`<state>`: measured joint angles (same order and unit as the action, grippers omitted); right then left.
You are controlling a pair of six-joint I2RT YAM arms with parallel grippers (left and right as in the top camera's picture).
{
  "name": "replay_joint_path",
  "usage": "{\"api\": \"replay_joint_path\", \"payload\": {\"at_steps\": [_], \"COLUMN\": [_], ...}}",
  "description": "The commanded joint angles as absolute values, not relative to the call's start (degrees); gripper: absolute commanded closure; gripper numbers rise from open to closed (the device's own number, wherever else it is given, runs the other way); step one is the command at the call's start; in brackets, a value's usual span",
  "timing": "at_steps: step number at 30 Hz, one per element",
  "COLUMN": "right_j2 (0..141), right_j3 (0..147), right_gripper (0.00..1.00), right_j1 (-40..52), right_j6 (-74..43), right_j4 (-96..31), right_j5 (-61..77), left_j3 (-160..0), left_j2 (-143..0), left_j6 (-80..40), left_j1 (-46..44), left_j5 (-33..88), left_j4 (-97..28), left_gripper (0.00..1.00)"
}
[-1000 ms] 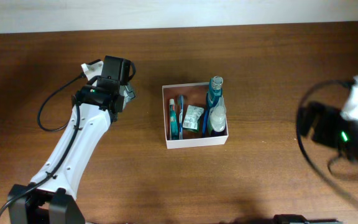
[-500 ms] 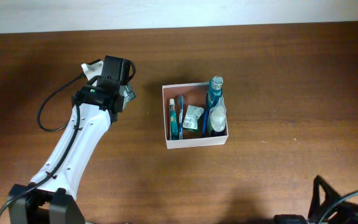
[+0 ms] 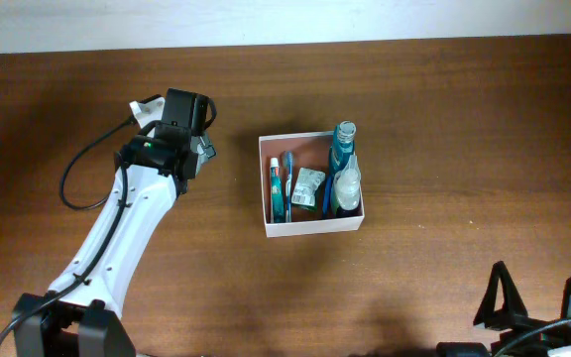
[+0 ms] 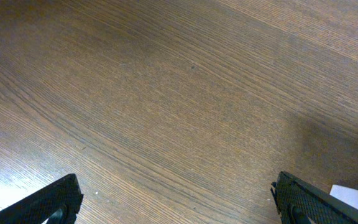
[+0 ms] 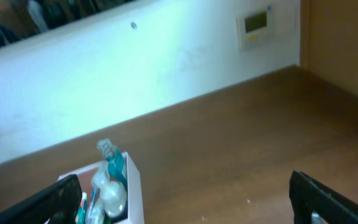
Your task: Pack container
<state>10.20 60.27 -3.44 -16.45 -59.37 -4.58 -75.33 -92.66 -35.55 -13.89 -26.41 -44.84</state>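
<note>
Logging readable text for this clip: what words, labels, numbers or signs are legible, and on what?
No text can be read in any view.
Packet in the container: print too small.
Tube and bottles: labels too small.
Wall panel, right wrist view: display blurred.

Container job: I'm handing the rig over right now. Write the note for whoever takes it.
Left end effector: open, empty, over the table, left of the container.
Right end effector: open, empty, low at the overhead view's bottom right.
Done: teal bottle, clear bottle, packet and toothpaste tube are in the container.
To do: no further item shows; confirm before ending.
</note>
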Motion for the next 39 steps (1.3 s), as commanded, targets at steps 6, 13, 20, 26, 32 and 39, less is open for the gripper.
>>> {"api": "replay_joint_path", "payload": {"at_steps": [6, 13, 20, 26, 32, 39], "right_j2": [2.39, 0.23, 0.23, 0.23, 0.23, 0.21], "right_j3": [44.75, 34.09, 25.61, 18.09, 11.77, 5.21], "right_gripper": [0.02, 0.02, 0.02, 0.02, 0.01, 0.01], "right_j1": [-3.84, -3.84, -3.77, -3.77, -3.77, -3.79], "right_j6": [-16.53, -16.53, -16.53, -16.86, -16.93, -16.71], "right_j4": [-44.36, -31.18, -18.72, -9.26, -2.33, 2.96], "right_j5": [-4.99, -4.99, -5.02, -4.73, -4.80, -4.82], "left_j3": [-76.03, -76.01, -76.03, -76.03, -76.03, -76.01], "left_j2": [-91.48, -91.48, -91.48, -91.48, -91.48, -91.48], "left_j6": [-34.85, -34.85, -34.85, -34.85, -34.85, -34.85], "left_j1": [-13.72, -13.72, -13.72, -13.72, -13.72, -13.72], "left_j5": [-27.24, -27.24, -27.27, -27.24, -27.24, -27.24], "left_j4": [-44.84, -44.84, -44.84, -44.84, -44.84, -44.86], "left_gripper": [0.01, 0.01, 0.01, 0.01, 0.01, 0.01]}}
